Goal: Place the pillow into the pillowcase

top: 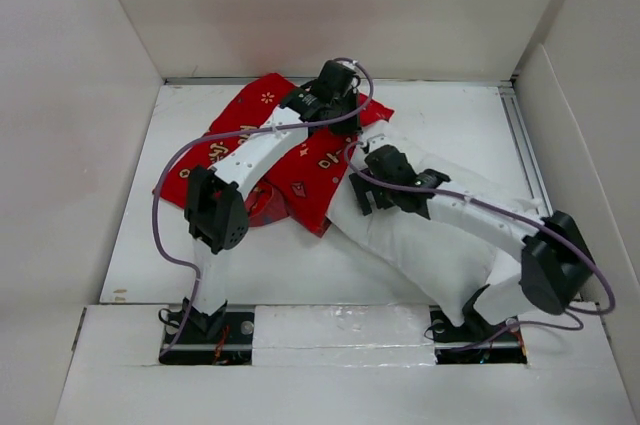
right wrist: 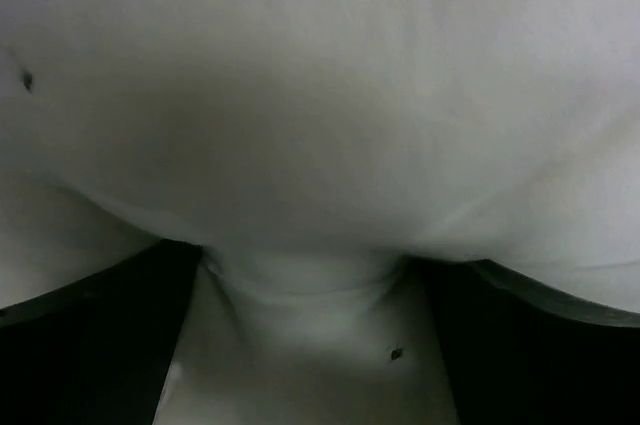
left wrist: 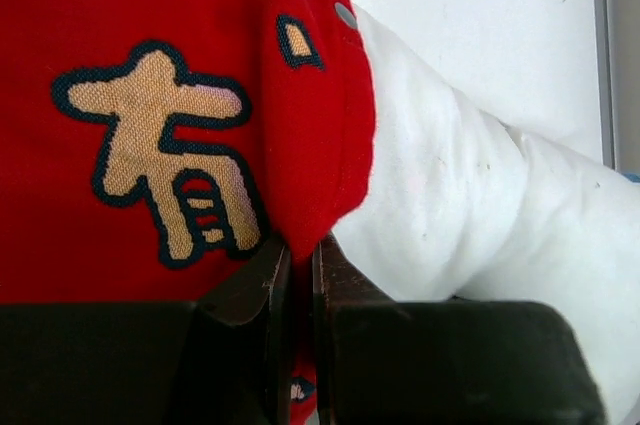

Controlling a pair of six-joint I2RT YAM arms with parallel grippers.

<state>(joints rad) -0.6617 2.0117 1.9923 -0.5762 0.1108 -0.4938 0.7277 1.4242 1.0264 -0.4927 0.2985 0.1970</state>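
Top view, pillowcase (top: 205, 180): red and rumpled, lying on the far-left part of the white table (top: 450, 135).
Top view, pillow (top: 420, 250): white, stretching from the pillowcase's right edge toward the near right.
Top view, left gripper (top: 330, 95): raised at the pillowcase's far edge.
Top view, right gripper (top: 365, 190): low on the pillow, just beside the red cloth.
Left wrist, grip: jaws pressed together, pinching a fold of the red hem.
Left wrist, cloth: a gold character (left wrist: 165, 155) on the left, with the pillow emerging on the right.
Right wrist, fingers (right wrist: 90, 355): dark, spread wide apart.
Right wrist, pillow: fills the view and bulges between the fingers.
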